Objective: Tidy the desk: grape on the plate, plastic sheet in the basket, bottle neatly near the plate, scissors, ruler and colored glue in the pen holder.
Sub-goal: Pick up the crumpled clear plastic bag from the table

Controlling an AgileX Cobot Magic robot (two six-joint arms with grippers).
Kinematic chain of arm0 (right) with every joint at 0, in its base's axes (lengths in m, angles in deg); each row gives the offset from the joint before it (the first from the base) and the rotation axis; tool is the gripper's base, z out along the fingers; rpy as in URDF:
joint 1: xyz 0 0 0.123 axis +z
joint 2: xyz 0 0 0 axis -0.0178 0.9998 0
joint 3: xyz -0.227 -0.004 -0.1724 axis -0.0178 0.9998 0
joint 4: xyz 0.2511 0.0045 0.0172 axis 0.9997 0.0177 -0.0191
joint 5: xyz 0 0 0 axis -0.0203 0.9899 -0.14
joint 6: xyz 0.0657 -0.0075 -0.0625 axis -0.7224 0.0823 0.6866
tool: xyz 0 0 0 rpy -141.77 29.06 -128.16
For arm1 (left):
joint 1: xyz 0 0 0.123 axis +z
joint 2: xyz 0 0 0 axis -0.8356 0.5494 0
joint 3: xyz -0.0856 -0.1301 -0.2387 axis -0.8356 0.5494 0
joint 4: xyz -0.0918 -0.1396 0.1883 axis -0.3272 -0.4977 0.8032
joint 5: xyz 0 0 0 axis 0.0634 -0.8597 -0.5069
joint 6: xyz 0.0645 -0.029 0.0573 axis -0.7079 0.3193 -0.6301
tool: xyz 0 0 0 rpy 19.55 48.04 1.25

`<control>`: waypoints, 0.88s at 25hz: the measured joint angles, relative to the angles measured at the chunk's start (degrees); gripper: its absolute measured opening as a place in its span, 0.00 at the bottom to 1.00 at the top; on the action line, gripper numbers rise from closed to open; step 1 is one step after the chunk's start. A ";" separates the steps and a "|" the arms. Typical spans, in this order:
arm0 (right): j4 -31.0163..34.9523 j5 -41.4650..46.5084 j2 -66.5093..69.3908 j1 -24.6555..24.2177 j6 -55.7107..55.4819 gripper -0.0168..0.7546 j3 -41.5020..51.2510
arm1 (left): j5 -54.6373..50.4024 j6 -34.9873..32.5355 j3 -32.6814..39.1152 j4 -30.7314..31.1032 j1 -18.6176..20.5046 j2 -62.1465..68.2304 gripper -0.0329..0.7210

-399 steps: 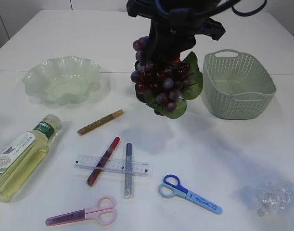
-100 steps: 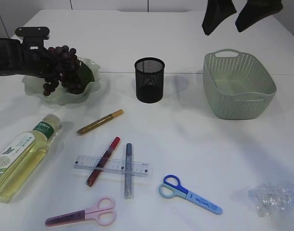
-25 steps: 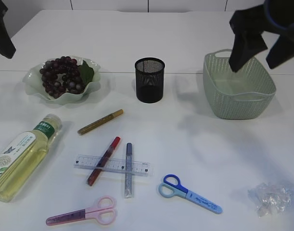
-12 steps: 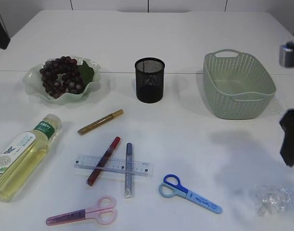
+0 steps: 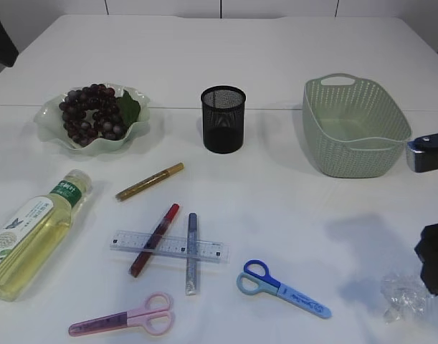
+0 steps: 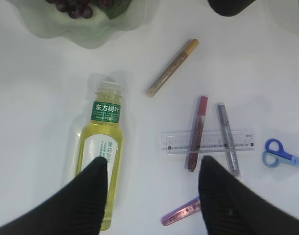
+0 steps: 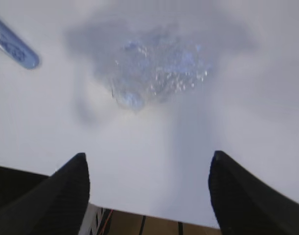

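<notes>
right wrist view: crumpled clear plastic sheet flat on white table, below wide-open, empty jaws

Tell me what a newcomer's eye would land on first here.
The dark grape bunch in the pale green plate at far left stands out most. Next, the black mesh pen holder at centre back, with the glue pens, ruler and scissors scattered before it. At right, the open right pincer hovers over the crumpled plastic sheet.
</notes>
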 joint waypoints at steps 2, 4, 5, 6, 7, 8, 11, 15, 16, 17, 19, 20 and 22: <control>-0.13 -3.28 1.59 0.00 0.54 0.78 0.00 | 0.00 0.00 0.00 -0.35 0.00 -0.04 0.62; 0.37 -4.35 3.36 0.00 1.67 0.78 0.00 | 0.00 0.00 0.00 -0.55 0.00 -0.04 0.62; 0.65 -4.47 4.60 0.00 2.18 0.78 0.00 | 0.00 0.00 0.00 -0.67 0.00 -0.04 0.62; 1.05 -4.47 5.88 0.00 2.73 0.78 0.00 | 0.00 0.00 0.00 -0.68 0.00 -0.04 0.62; 1.15 -4.62 7.15 0.00 3.00 0.78 0.00 | 0.00 0.00 0.00 -0.68 0.00 -0.04 0.62; 1.24 -5.16 8.33 0.00 3.25 0.78 0.00 | 0.00 0.00 0.00 -0.68 0.00 -0.04 0.62; 1.24 -7.96 10.86 0.00 3.48 0.78 0.00 | 0.00 0.00 0.00 -0.91 0.00 -0.04 0.62; 1.27 -10.45 14.02 0.00 3.48 0.78 0.00 | 0.00 0.09 0.00 -1.06 0.00 -0.04 0.62; 1.27 -10.87 15.01 0.00 3.48 0.78 0.00 | 0.00 0.09 0.00 -1.06 0.00 -0.04 0.62; 1.27 -11.26 15.63 0.00 3.48 0.78 0.00 | 0.00 0.09 0.00 -1.06 0.00 -0.04 0.62; 1.27 -12.43 16.77 0.00 3.48 0.78 0.00 | 0.00 0.09 0.00 -1.06 0.00 -0.04 0.62; 1.27 -12.95 17.11 0.00 3.48 0.78 0.00 | 0.00 0.09 0.00 -1.06 0.00 -0.04 0.62; 1.16 -13.68 17.66 0.00 3.48 0.78 0.00 | 0.00 0.09 0.00 -1.06 0.00 -0.04 0.62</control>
